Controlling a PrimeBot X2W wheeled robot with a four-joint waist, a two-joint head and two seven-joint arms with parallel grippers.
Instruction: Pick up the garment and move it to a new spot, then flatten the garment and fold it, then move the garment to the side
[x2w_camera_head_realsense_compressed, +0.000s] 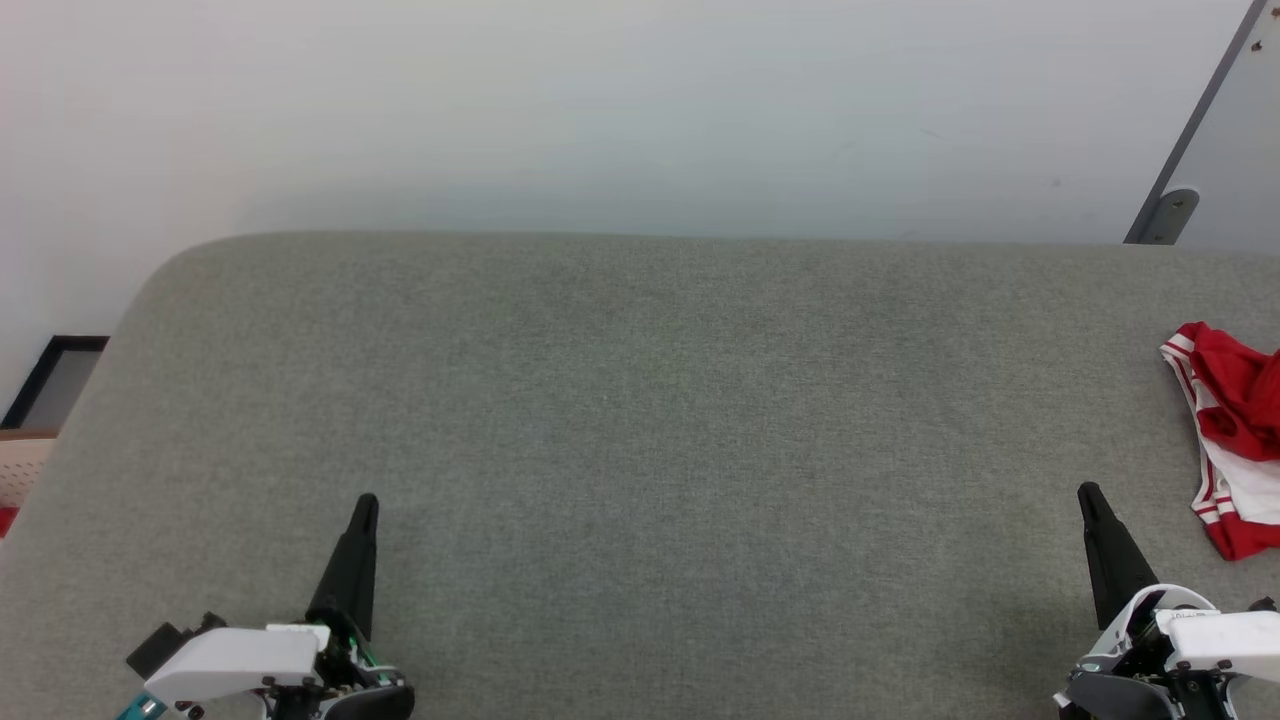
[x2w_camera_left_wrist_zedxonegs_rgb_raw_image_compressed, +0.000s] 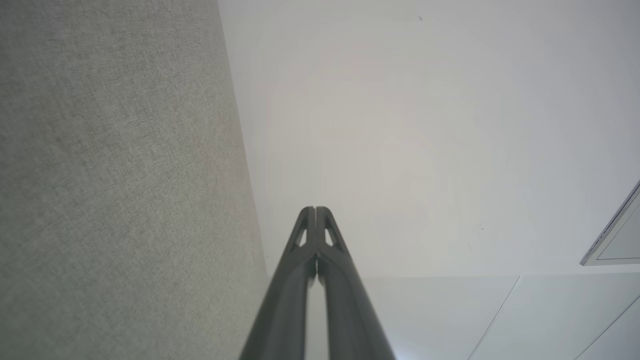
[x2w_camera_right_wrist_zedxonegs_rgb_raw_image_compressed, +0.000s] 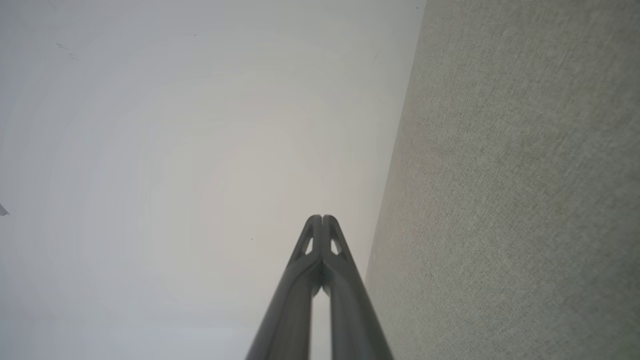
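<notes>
The garment (x2w_camera_head_realsense_compressed: 1235, 420) lies crumpled at the far right of the grey fabric surface (x2w_camera_head_realsense_compressed: 640, 420), partly cut off by the head view's edge. It is red with white parts and red-and-white striped trim. My right gripper (x2w_camera_head_realsense_compressed: 1088, 491) stands at the lower right, shut and empty, its tip a short way left of and nearer than the garment. At the lower left my left gripper (x2w_camera_head_realsense_compressed: 367, 500) is also shut and empty, far from the garment. In the wrist views, the left gripper (x2w_camera_left_wrist_zedxonegs_rgb_raw_image_compressed: 315, 209) and right gripper (x2w_camera_right_wrist_zedxonegs_rgb_raw_image_compressed: 322, 217) show their fingers pressed together, pointing past the grey surface's edge at the wall.
A white wall (x2w_camera_head_realsense_compressed: 640, 110) rises behind the grey surface. A beige lattice basket (x2w_camera_head_realsense_compressed: 20, 465) with a bit of red cloth (x2w_camera_head_realsense_compressed: 5, 520) shows at the left edge, a dark-framed panel (x2w_camera_head_realsense_compressed: 55, 375) above it. A grey slanted post (x2w_camera_head_realsense_compressed: 1190, 130) stands at the upper right.
</notes>
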